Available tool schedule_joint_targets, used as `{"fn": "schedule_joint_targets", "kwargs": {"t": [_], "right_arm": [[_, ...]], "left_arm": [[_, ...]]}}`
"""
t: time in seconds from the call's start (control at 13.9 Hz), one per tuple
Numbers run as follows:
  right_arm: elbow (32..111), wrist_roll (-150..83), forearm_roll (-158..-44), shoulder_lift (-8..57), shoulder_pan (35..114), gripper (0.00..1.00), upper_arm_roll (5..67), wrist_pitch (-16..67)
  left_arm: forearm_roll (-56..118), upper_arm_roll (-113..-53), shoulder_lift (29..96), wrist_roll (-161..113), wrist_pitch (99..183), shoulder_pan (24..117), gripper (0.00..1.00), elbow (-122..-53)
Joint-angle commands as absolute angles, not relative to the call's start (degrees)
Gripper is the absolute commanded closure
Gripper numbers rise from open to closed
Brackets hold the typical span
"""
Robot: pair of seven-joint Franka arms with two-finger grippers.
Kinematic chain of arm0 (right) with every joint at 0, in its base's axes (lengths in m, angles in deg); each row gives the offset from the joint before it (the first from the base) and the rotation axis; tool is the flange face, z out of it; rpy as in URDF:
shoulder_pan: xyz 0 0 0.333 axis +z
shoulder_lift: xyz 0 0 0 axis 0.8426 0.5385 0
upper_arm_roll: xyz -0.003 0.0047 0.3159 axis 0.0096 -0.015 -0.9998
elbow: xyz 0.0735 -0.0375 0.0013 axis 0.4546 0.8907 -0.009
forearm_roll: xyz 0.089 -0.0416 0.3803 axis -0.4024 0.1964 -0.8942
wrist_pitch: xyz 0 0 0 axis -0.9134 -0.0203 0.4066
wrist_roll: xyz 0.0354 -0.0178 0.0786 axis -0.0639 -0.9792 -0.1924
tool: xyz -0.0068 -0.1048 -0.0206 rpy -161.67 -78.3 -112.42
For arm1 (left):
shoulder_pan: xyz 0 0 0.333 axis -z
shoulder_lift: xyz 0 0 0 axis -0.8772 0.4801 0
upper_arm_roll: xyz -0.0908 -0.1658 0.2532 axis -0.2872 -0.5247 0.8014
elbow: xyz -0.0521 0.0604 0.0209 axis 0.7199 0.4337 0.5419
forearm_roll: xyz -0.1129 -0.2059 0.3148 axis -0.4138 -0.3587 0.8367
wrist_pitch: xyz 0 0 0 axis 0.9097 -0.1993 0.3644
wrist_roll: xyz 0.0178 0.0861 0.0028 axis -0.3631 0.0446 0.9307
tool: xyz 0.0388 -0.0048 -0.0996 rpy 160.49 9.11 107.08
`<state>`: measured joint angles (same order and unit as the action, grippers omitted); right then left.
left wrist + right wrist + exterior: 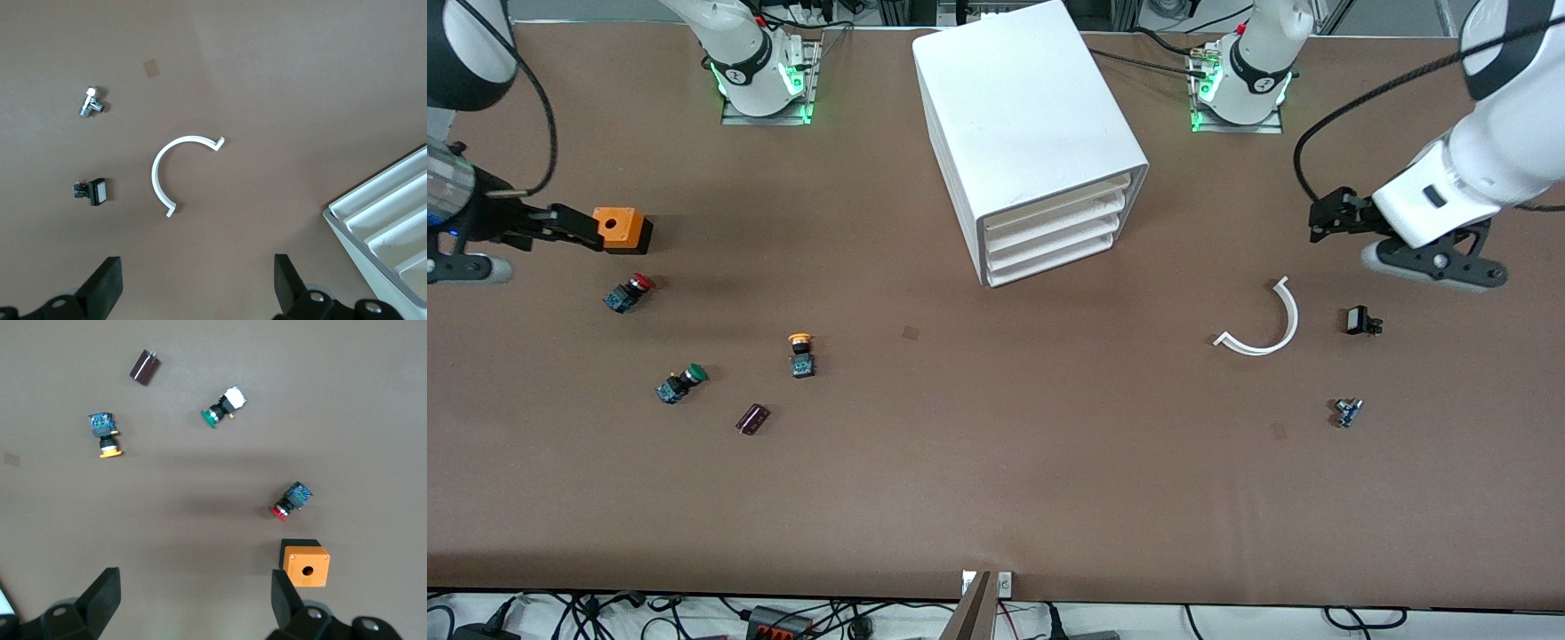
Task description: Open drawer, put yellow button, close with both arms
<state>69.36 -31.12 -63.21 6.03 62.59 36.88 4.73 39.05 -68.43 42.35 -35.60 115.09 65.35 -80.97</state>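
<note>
Low in the frame I see a dark capacitor (752,419) and a green button (681,382). Just above them, left of centre, the yellow button (801,354) lies on the bare table (996,498). A white curved strip (1263,322) sits at right. At upper centre, the cabinet's (1023,116) top drawer (1056,200) is shut. My left gripper (197,283) hangs at far right, fingers apart. My right gripper (193,600) hangs at far left over the orange box (622,229), fingers apart, holding nothing.

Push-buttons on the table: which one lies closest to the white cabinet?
The yellow button; the red button and green button lie farther toward the right arm's end.
</note>
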Motion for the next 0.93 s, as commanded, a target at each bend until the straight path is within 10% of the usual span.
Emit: {"fn": "schedule_joint_targets", "kwargs": {"t": [0.0, 0.86], "right_arm": [[69.5, -31.4, -63.2, 9.9, 64.9, 0.00, 36.9, 5.9], [67.6, -30.5, -66.4, 28.7, 74.6, 0.00, 36.9, 20.0]], "left_arm": [[38.5, -69.4, 44.9, -35.7, 113.3, 66.0, 0.00, -78.8], [-3.0, -70.5, 60.6, -49.3, 105.9, 69.7, 0.00, -79.1]]}}
